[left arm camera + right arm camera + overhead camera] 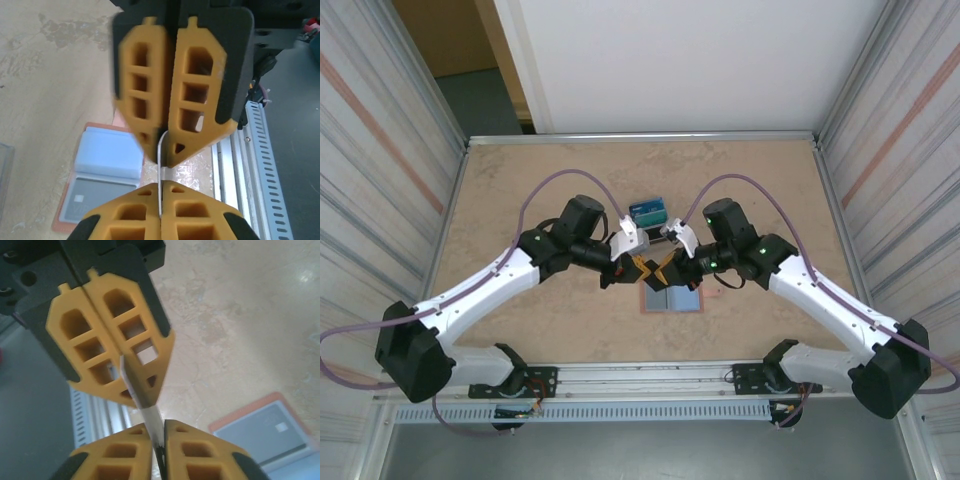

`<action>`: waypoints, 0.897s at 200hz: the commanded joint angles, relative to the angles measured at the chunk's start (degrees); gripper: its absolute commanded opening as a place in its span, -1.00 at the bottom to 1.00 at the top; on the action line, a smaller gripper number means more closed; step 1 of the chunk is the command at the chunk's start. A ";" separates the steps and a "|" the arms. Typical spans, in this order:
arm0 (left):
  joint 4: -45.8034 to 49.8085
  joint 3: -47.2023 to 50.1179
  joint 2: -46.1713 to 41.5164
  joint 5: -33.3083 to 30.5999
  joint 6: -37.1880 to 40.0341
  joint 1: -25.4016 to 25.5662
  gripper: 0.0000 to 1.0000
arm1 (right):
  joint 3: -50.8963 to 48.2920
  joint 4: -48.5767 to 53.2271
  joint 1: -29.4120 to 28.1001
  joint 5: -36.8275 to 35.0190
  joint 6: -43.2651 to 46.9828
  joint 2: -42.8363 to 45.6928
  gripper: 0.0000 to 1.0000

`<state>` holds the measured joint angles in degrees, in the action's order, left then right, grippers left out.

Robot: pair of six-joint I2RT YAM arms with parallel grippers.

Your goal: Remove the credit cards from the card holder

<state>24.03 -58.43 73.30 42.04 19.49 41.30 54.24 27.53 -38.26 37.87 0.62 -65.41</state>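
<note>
The two grippers meet above the middle of the bench (520,180), a little toward its near edge, and one credit card (150,412) stands on its edge between them. The left gripper (161,186) is closed tight on one end of this card. The right gripper (158,426) has its jaws narrow around the other end, but I cannot tell if they press it. The card holder (107,157) lies open and flat on the bench just under the grippers, with a grey card (85,200) in one panel. A small stand (648,212) with something blue is near, toward the far edge.
</note>
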 commanded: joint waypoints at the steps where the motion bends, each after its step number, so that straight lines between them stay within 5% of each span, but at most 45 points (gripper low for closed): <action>1: -2.64 -0.41 -0.80 -0.33 -0.48 -0.08 -1.00 | 0.72 -0.93 0.00 -3.01 -1.14 1.16 -0.44; 45: -10.15 5.10 -5.94 -9.73 -6.26 -0.17 -1.00 | -2.55 -4.81 4.13 -3.84 -7.76 4.54 -0.01; 93: -23.73 13.83 -14.05 -20.03 -21.35 -0.17 -1.00 | -7.22 -13.41 5.61 -8.62 -17.96 8.31 0.33; 179: -39.67 22.31 -17.89 -27.25 -40.05 -0.17 -1.00 | -14.37 -37.28 7.85 -3.34 -36.16 5.55 0.37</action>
<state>-7.79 -37.93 56.29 17.45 -13.13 41.30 40.82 1.28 -30.61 30.92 -28.40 -58.54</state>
